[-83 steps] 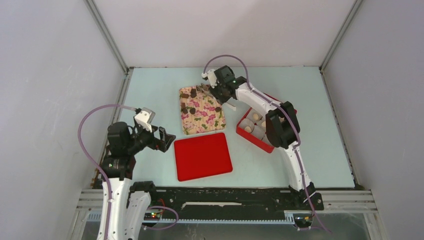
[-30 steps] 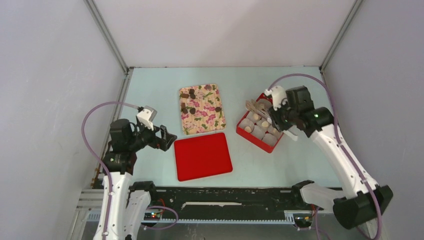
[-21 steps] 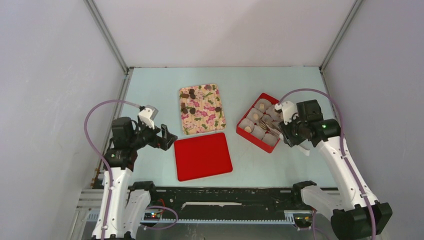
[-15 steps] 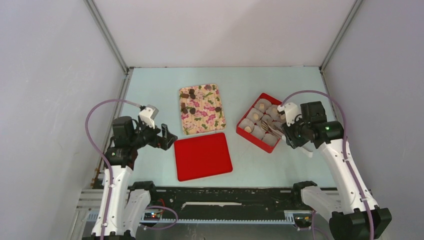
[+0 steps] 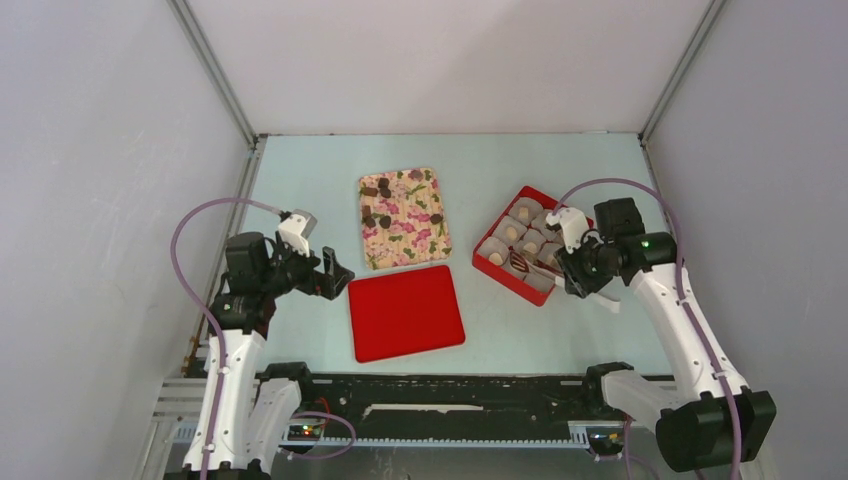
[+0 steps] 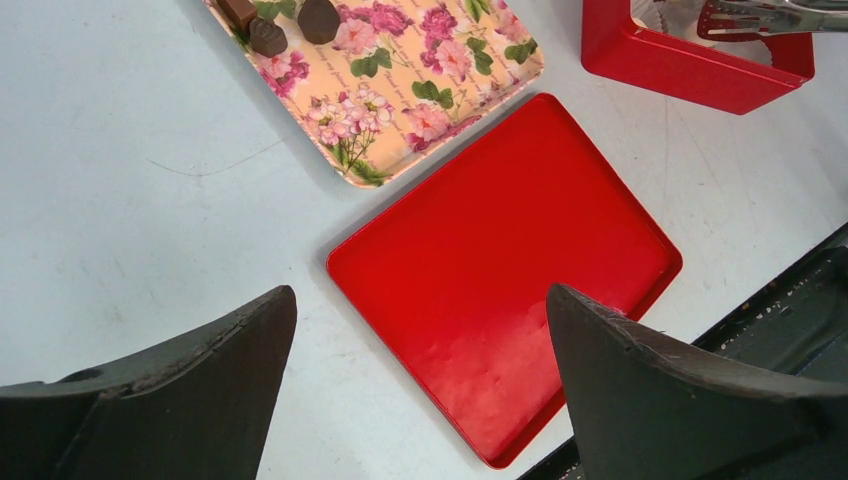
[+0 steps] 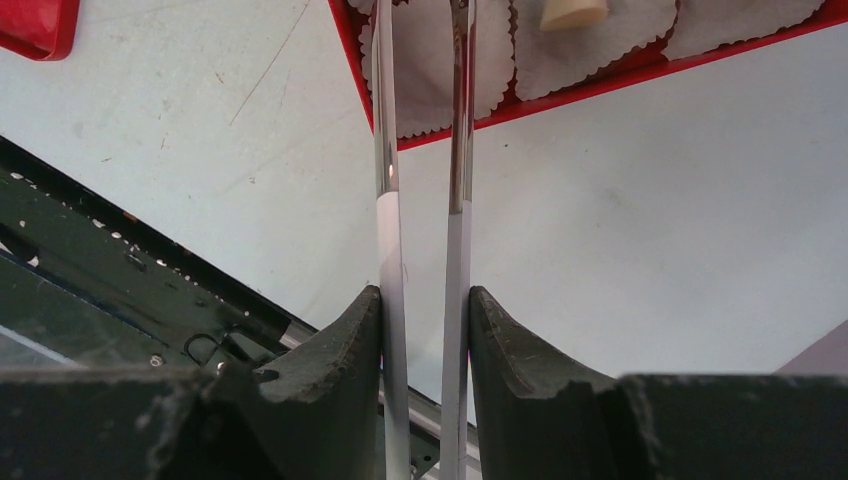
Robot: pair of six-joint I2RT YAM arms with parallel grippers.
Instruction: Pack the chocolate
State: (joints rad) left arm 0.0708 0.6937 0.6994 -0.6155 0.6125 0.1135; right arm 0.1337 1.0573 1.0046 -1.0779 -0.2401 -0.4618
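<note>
The chocolate (image 5: 384,185) is in two places. A few pale tan lumps sit in paper cups (image 7: 600,45) inside the red box (image 6: 690,75), and the dark brown pieces lie on the floral tray (image 5: 415,250) to the left of that box.

Nearest the arms, left of the box, a flat red lid (image 6: 500,280) rests on the desk (image 6: 120,220). Further left, the left claw (image 6: 420,295) hangs released, jaws wide, holding nothing.

The right claw (image 7: 425,300) is clenched on metal tongs (image 7: 383,130), which reach into the box's near cups from its right side. Something dark shows at their tips in the top view, too small to name. I judge a piece is being set into a cup.

To do that well, keep the tips low over the cup's middle and ease the squeeze slowly so the tongs open gently. Then lift straight up so the crinkled paper is not dragged along.

The pieces are tiny beside either claw. The dark ones are matt brown, some blocky and some rounded. The pale one in the wrist view is a smooth tan nub.
</note>
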